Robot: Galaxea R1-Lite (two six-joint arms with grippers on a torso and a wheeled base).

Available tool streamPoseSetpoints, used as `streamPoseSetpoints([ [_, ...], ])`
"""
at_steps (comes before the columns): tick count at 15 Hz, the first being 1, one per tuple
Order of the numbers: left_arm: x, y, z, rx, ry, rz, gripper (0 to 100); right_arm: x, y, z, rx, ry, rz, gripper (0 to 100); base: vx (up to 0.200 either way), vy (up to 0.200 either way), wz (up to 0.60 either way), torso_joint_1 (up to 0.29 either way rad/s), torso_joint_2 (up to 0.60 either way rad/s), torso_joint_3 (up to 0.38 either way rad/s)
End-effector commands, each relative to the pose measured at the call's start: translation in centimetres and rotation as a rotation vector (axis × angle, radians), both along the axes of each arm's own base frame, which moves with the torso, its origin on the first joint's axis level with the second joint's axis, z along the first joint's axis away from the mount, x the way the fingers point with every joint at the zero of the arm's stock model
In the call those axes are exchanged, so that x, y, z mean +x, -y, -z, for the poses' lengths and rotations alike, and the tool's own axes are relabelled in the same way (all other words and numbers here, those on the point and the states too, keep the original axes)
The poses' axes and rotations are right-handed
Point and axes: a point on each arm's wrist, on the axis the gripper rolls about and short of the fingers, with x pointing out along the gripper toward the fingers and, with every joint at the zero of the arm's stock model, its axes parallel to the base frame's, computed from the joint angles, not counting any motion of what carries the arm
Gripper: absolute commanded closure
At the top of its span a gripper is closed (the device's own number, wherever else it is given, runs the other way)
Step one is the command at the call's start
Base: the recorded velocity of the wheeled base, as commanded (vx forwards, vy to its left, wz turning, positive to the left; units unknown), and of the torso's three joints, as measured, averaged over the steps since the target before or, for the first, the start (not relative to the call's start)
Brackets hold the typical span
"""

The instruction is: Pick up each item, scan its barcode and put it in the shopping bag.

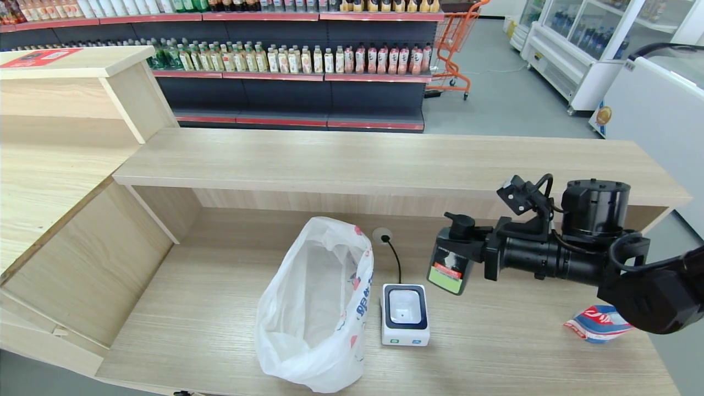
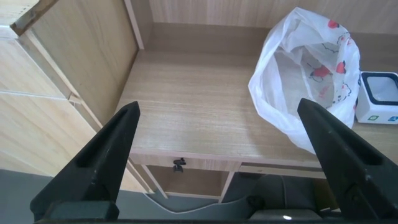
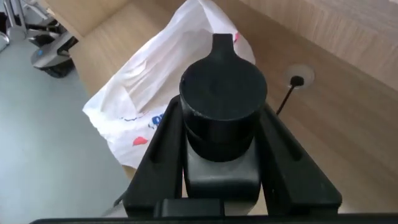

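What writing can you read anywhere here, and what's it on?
None can be read outright.
bottle: label print too small.
shopping bag: blue and red print, crumpled, illegible.
scanner: two tiny button marks, unreadable.
snack packet: red print, blurred.
red sign on raised counter: too small.

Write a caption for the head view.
Right claw holds a black bottle over the counter, right of the scanner and the open shopping bag.

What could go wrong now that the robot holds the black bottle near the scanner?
The black bottle, pinched in the right hand, hangs beside the scanner, not over its window, so the scan might miss. The shopping bag is floppy; its mouth could fold when the bottle goes in. The arm could also nudge the packet under it.
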Motion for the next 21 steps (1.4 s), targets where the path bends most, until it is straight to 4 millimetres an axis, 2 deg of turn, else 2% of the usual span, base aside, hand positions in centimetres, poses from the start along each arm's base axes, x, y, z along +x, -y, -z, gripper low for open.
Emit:
streamPoseSetpoints([
  [1, 0.0, 0.0, 0.0, -0.003, 0.001, 0.0, 0, 0.2, -0.5, 0.6, -0.002, -0.012, -0.016, 100, 0.0, 0.2, 0.0, 0.002, 0.0, 0.002],
  [4, 0.0, 0.0, 0.0, 0.0, 0.001, 0.0, 0, 0.8, -1.4, 1.8, -0.007, -0.047, -0.036, 100, 0.0, 0.2, 0.0, -0.001, 0.0, 0.004],
  [6, 0.0, 0.0, 0.0, 0.0, 0.001, 0.0, 0, 1.6, -2.3, 2.5, 0.01, -0.057, -0.049, 100, 0.0, 0.0, 0.0, 0.0, 0.0, 0.0],
  [7, 0.0, 0.0, 0.0, 0.0, 0.001, 0.0, 0, 2.3, -3.9, 2.9, 0.052, -0.069, -0.07, 100, 0.0, 0.0, 0.0, 0.0, 0.0, 0.0],
  [8, 0.0, 0.0, 0.0, -0.002, 0.001, 0.0, 0, 2.6, -4.6, 3.0, 0.069, -0.075, -0.08, 100, 0.0, 0.0, 0.0, 0.0, 0.0, 0.0],
  [9, 0.0, 0.0, 0.0, -0.002, 0.001, 0.0, 0, 3.2, -6.5, 3.6, 0.089, -0.082, -0.074, 100, 0.0, 0.0, 0.0, 0.0, 0.0, 0.0],
  [13, 0.0, 0.0, 0.0, -0.002, 0.001, 0.0, 0, 5.1, -10.5, 5.8, 0.078, -0.077, -0.066, 100, 0.0, 0.0, 0.0, 0.0, 0.0, 0.0],
  [18, 0.0, 0.0, 0.0, -0.002, 0.001, 0.0, 0, 6.5, -13.6, 8.4, 0.064, -0.08, -0.054, 100, 0.0, 0.0, 0.0, 0.0, 0.0, 0.0],
  [21, 0.0, 0.0, 0.0, -0.002, 0.001, 0.0, 0, 7.2, -14.5, 10.5, 0.021, -0.037, -0.046, 100, 0.0, 0.0, 0.0, 0.0, 0.0, 0.0],
])
